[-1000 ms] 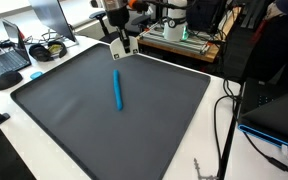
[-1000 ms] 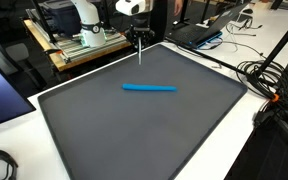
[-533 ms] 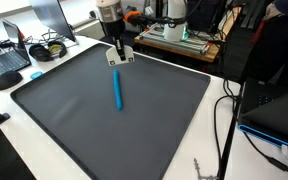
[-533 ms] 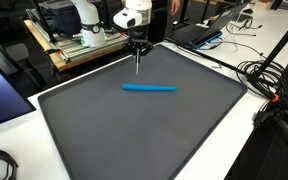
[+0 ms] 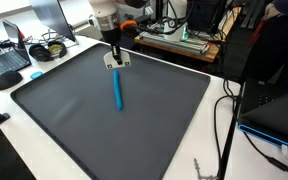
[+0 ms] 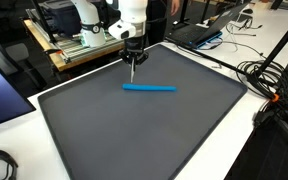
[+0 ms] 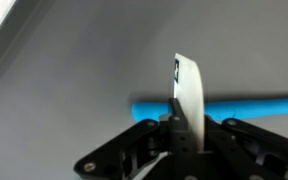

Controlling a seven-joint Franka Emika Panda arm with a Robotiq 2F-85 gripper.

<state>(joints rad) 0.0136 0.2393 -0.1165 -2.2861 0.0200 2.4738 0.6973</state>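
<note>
Lowered toward the blue clay roll [image 5: 118, 90], the closed pincer [image 5: 115, 63] hovers above the mat [image 5: 74, 125].

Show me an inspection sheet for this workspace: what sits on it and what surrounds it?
Surface: a dark grey mat lies flat on a white table.
Job's things: a blue roll of modelling clay lies flat on the mat, apart from the gripper.
Clutter: a laptop and headphones sit on the table beside the mat.
Gripper: the gripper points down over the mat near the clay roll. It is shut and seems to pinch a thin pale strip. What the strip is cannot be told.
Cables: black cables trail over the table at the mat's edge.
Surroundings: an equipment bench stands behind the arm, and there is a monitor.
</note>
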